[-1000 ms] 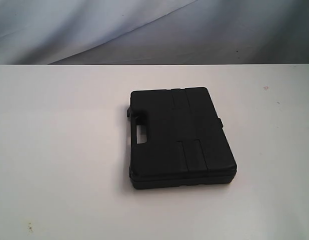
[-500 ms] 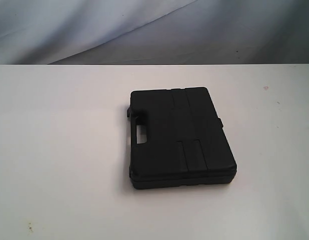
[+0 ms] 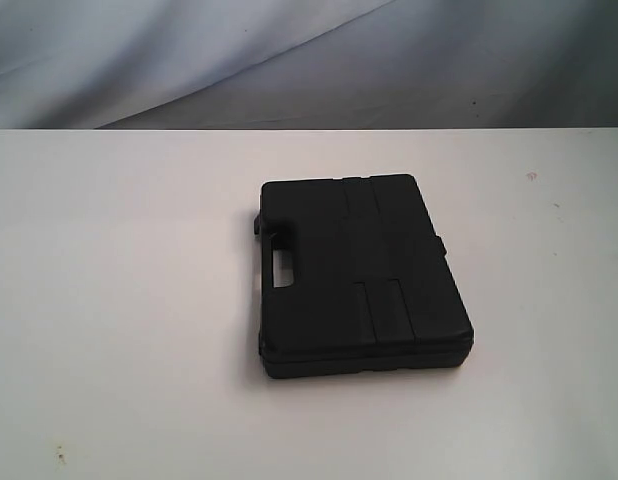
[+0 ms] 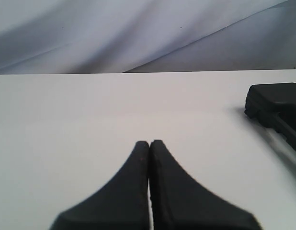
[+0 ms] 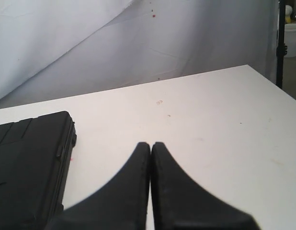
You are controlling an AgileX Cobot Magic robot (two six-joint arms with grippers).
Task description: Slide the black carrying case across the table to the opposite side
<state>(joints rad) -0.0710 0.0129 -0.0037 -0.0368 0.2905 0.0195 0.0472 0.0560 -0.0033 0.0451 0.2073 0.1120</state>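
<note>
The black carrying case [image 3: 361,272] lies flat and closed on the white table [image 3: 119,300], a little right of the middle, its handle cut-out facing left. Neither arm shows in the exterior view. In the left wrist view my left gripper [image 4: 150,142] is shut with nothing in it, over bare table; a corner of the case [image 4: 277,108] shows well off to one side. In the right wrist view my right gripper [image 5: 151,143] is shut and empty as well, with the case [image 5: 30,163] lying a short way beside it, not touching.
A wrinkled white backdrop cloth [image 3: 289,60] hangs behind the table's far edge. The right wrist view shows the table's corner and side edge [image 5: 277,88], with a dark stand [image 5: 281,43] beyond it.
</note>
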